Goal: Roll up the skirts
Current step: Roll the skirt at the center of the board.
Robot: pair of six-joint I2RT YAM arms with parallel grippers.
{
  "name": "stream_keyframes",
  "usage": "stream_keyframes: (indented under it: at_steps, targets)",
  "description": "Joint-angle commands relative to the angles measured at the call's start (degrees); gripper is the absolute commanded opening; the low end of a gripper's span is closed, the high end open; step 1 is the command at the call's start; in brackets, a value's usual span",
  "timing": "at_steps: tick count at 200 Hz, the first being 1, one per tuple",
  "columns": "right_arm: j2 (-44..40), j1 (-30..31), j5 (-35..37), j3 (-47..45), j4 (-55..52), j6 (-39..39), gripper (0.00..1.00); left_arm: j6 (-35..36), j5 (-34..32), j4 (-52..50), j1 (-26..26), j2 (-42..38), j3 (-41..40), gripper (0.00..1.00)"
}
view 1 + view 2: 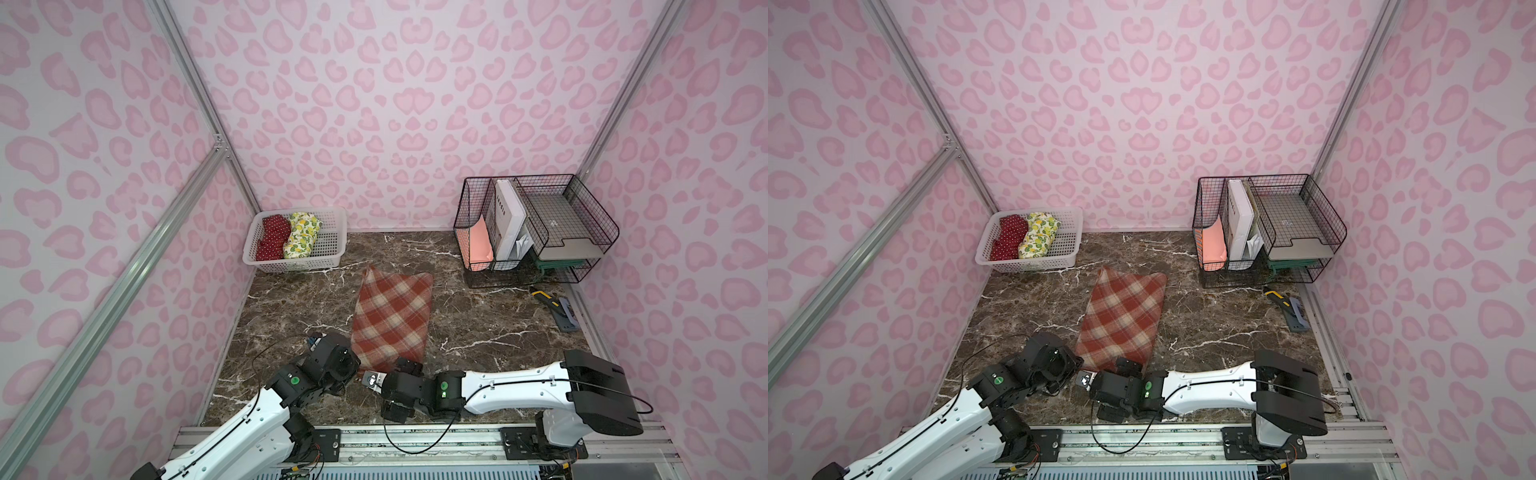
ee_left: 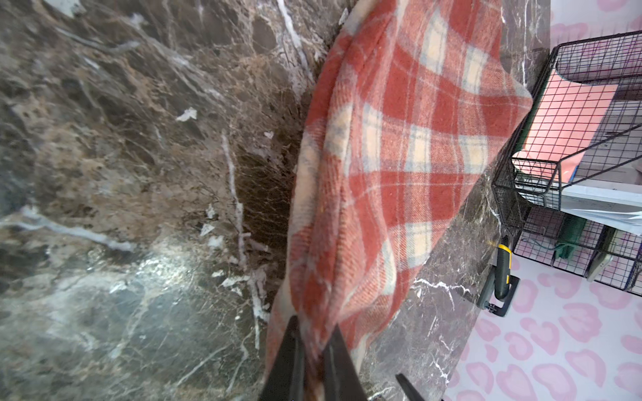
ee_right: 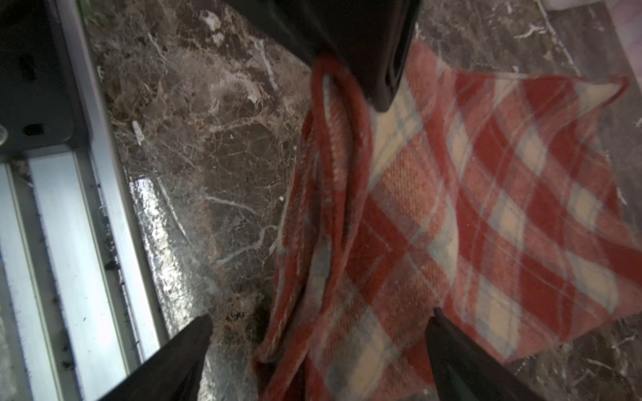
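On the desk, the left gripper pinches the plaid skirt's 6 o'clock end, while the right gripper hangs spread wide over that same end.

Pink leopard-print walls enclose a brown, white-veined marble tabletop

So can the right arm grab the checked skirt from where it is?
Probably yes: the right gripper hangs open over the near edge of the checked skirt, nothing between them.
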Motion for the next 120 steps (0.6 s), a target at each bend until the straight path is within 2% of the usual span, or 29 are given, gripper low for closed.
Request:
stream_keyframes:
  at_steps: [1, 83, 98, 120]
  targets:
    - [1.46, 0.39, 2.3, -0.14, 4.28, -0.37, 1.0, -0.45, 0.52, -0.46, 0.08, 0.47, 0.35, 0.0]
    - [13.08, 1.77, 20.55, 2.11, 8.04, -0.93, 1.0, -2.91, 0.71, -0.16, 0.05, -0.85, -1.14, 0.0]
    - [13.48, 2.48, 23.11, 1.24, 9.26, -0.2, 0.94, -3.42, 0.5, -0.43, 0.03, -1.56, -1.75, 0.0]
    - [11.09, 3.9, 28.14, -0.47, 10.72, 0.96, 0.8, -4.19, 0.02, -1.63, 0.03, -2.83, -2.46, 0.0]
